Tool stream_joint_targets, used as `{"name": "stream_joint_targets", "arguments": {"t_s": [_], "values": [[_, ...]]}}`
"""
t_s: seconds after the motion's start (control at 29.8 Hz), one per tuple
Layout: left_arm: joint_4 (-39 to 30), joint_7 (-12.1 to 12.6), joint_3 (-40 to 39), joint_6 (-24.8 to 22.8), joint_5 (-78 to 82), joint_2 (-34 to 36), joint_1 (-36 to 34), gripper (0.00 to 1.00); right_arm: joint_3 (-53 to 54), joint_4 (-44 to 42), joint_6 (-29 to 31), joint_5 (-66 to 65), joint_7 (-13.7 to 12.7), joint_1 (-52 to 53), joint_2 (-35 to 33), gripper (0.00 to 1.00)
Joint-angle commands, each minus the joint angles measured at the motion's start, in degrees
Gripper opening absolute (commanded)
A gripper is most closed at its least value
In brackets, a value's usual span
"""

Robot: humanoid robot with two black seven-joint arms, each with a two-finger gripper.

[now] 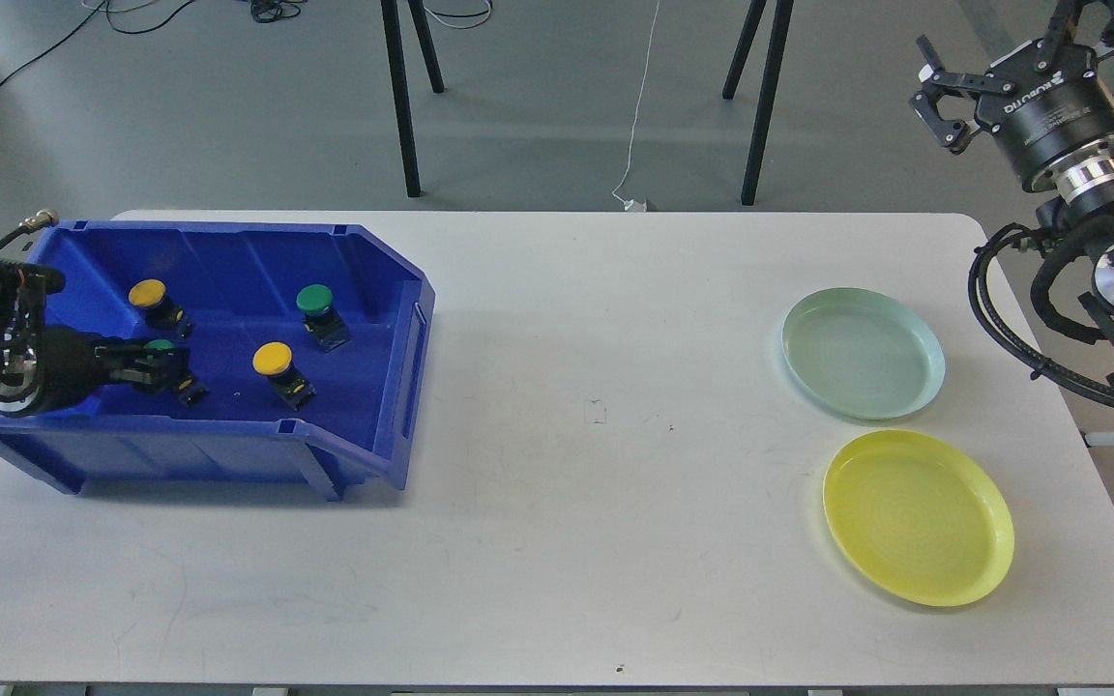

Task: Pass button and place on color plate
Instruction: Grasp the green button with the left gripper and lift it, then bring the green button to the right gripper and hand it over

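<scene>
A blue bin (409, 372) at the table's left holds several push buttons: a yellow one (148, 293), a green one (314, 299), a yellow one (273, 359), and a second green one (161, 345) partly hidden. My left gripper (153, 370) reaches into the bin right at this hidden green button; its dark fingers cannot be told apart. My right gripper (931, 94) is open and empty, raised beyond the table's far right corner. A pale green plate (863, 353) and a yellow plate (917, 517) lie at the right.
The white table (576, 483) spreads between the bin and the plates. Black stand legs (402, 106) and cables are on the floor behind the table. My right arm's hoses (1002, 319) hang beside the table's right edge.
</scene>
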Motion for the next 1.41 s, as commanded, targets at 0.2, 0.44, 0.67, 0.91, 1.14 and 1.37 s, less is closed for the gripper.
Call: {"name": "stream_joint_targets", "arguments": {"t_s": [0.2, 0.44, 0.67, 0.91, 1.14, 1.37], "values": [[-7.0, -2.0, -0.9, -3.2, -0.3, 6.2, -6.2, 0.31, 0.1, 0.2, 0.0, 0.0, 0.0, 0.1, -0.7, 0.99], [-20.1, -5.7, -2.7, -5.2, -1.2, 20.4, -14.1, 0.31, 0.1, 0.5, 0.0, 0.0, 0.0, 0.1, -1.6, 0.99], [-25.5, -8.8, -15.0, -6.3, -13.4, 22.9, -15.9, 0.30, 0.0, 3.3, 0.0, 0.1, 0.0, -0.9, -5.5, 0.99], [-27.2, -1.0, -21.4, -1.1, -21.8, 4.0, -15.6, 0.28, 0.3, 14.2, 0.0, 0.1, 0.1, -4.3, -10.9, 0.99], [-21.6, -0.8, -21.5, 8.6, -21.6, -18.3, -14.9, 0.24, -0.9, 24.3, -3.1, -2.0, 0.1, -11.4, -11.5, 0.98], [-12.5, -1.3, -21.2, 12.4, -19.2, -32.7, -13.5, 0.24, -1.0, 28.6, -8.3, -10.4, 0.1, -12.9, -9.6, 0.91]]}}
